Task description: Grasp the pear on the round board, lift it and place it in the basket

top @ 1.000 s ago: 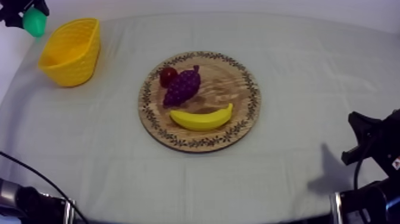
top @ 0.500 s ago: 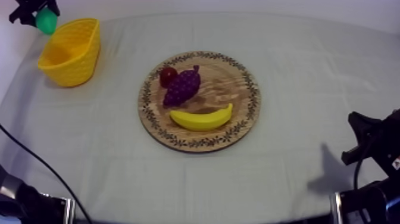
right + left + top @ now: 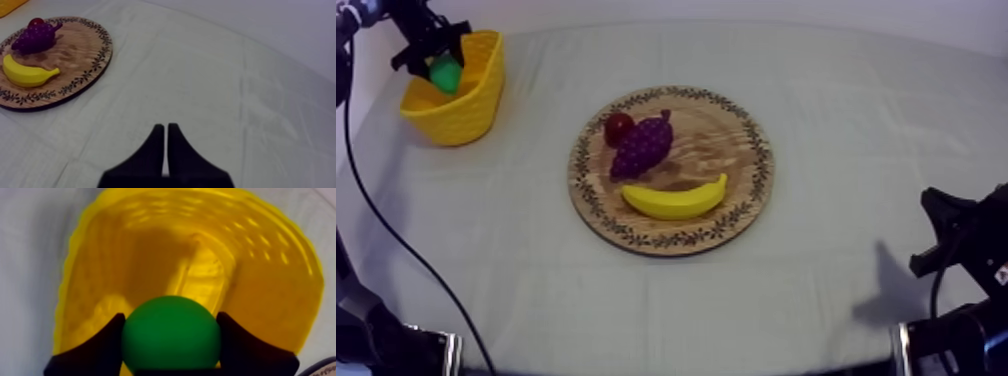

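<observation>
Worktop (image 3: 836,110) cloth is spread grey-white, with the round wooden board (image 3: 731,150) at its middle and the yellow basket (image 3: 464,112) well apart at the far left. A banana (image 3: 674,199) and a bunch of grapes (image 3: 642,147) are laid on the board. The pear (image 3: 444,73), smooth, rounded and bright green, is clamped between the left fingers (image 3: 97,348) over the basket's mouth. A small red fruit (image 3: 618,127) is seen touching the grapes. The right fingers (image 3: 156,145) are pressed together on nothing.

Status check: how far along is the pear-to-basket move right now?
Done: the pear is off the wooden board, which holds just the banana, bunch of grapes and small red fruit. In hand: my left gripper is shut on the pear, over the yellow basket's opening. Left: lower if needed, open and let it drop in. My right gripper is shut, idle over the cloth.
</observation>
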Robot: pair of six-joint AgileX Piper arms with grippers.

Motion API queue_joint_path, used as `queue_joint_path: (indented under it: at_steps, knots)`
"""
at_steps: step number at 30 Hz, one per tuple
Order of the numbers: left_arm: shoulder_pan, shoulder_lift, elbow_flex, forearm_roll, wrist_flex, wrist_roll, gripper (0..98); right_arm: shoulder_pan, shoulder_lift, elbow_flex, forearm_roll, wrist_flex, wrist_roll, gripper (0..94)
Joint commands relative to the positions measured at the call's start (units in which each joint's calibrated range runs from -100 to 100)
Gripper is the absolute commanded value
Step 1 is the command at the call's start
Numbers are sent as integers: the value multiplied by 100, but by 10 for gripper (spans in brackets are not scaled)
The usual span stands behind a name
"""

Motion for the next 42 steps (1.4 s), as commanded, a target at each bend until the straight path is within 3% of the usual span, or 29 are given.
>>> queue_joint_path:
  at_steps: [1,6,12,17,32,42]
  knots:
    - [-2,115,-28,-1,-1,-6,428,-1,-4,-5,-1,2,-3,4]
    - [-3,183,-84,77,-6,-26,503,-1,-4,-5,-1,2,-3,4]
    - [2,104,-99,154,-7,-36,791,-1,-4,-5,-1,2,-3,4]
    - [9,32,-97,169,-37,-43,919,-1,-4,-5,-1,2,-3,4]
    - [20,-479,556,139,-133,-24,959,-1,-4,-5,-1,2,-3,4]
    - [127,-1681,1262,155,-73,-43,903,-1,-4,-5,-1,2,-3,4]
